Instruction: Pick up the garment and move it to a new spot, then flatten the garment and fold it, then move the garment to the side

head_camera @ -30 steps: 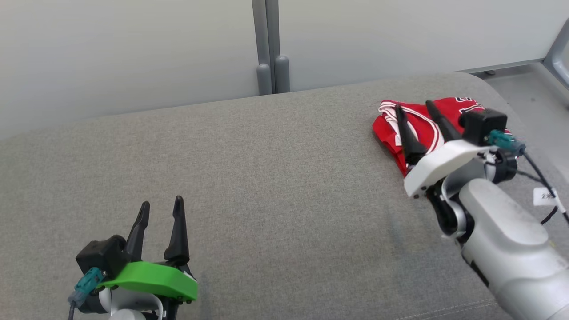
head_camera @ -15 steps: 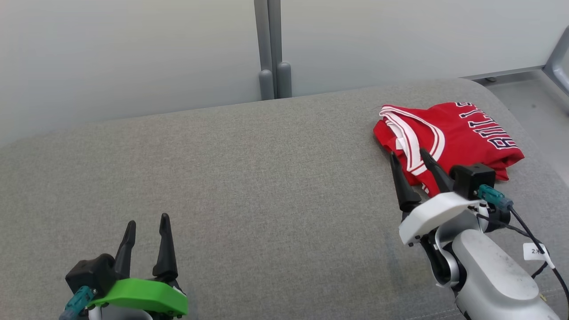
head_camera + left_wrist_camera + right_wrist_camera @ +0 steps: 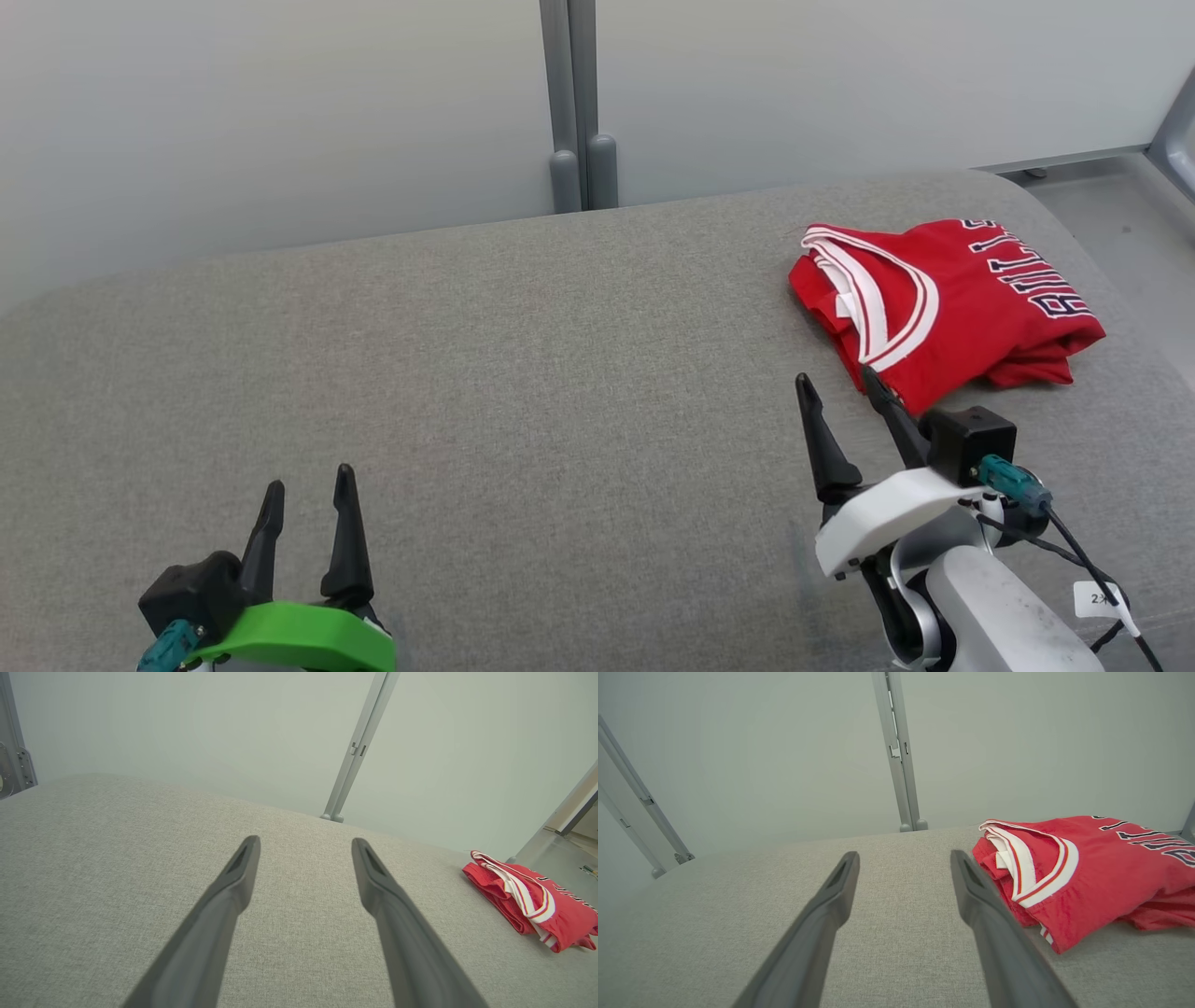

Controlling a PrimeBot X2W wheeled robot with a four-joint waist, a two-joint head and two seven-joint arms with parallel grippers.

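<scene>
The garment point(image 3: 943, 303) is a red jersey with white trim and dark lettering, lying folded at the far right of the grey padded surface point(image 3: 523, 373). It also shows in the left wrist view point(image 3: 532, 900) and the right wrist view point(image 3: 1083, 872). My right gripper point(image 3: 836, 387) is open just in front of the garment's near edge, holding nothing. My left gripper point(image 3: 308, 476) is open at the lower left, far from the garment, with nothing between its fingers.
A pale wall with a grey upright post point(image 3: 579, 103) runs behind the surface. The surface's right end curves down toward a grey floor point(image 3: 1111, 215). A cable with a white tag point(image 3: 1092, 597) hangs from my right wrist.
My right gripper has drawn back toward me from above the garment and stands clear of its near edge, open throughout. My left gripper has dropped a little lower in the head view.
</scene>
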